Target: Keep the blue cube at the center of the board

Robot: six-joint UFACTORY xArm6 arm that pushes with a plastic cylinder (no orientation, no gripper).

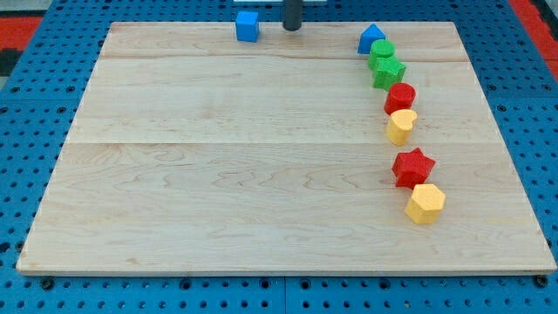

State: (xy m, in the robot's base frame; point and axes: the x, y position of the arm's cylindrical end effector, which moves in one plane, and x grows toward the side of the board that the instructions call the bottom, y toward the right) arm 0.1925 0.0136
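The blue cube (248, 26) sits at the view's top edge of the wooden board (227, 174), left of the middle. My tip (292, 29) is at the view's top, a short way to the right of the blue cube and apart from it. The rod rises out of the frame.
Down the view's right runs a curved line of blocks: a blue triangular block (372, 39), a green round block (381, 55), a green star (389, 73), a red round block (400, 98), a yellow heart-like block (401, 126), a red star (412, 167), a yellow hexagon (425, 203).
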